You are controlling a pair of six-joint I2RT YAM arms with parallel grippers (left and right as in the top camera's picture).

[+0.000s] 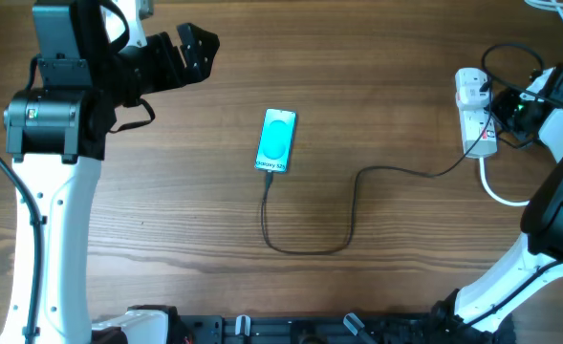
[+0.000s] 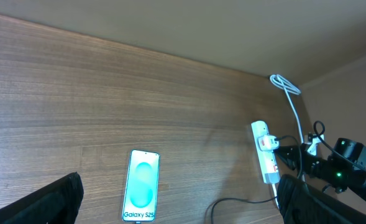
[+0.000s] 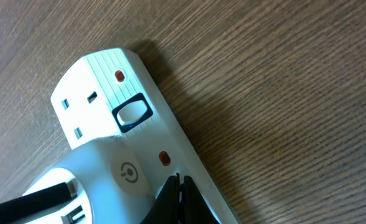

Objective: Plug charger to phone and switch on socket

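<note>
Right end effector (image 3: 178, 186), pinched shut and empty, noses onto socket (image 3: 102, 81), likely to power it on; charger (image 1: 353, 205) already meets phone (image 1: 276, 140).

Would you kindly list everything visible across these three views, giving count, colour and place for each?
Slim rectangular smartphone: one, turquoise-and-white screen, lying flat at the table's centre.
Thin black charger cable: one, black, looping from the phone's lower edge across to the power strip.
White oblong power strip: one, white, on the table's right side.
White adapter: one, white, seated in the strip.
Thick white cord: one, white, trailing from the strip.
Wooden table: one, brown.
Left gripper: black, open, empty, on the left side.
Right gripper: black, shut, tips at the strip.
</note>
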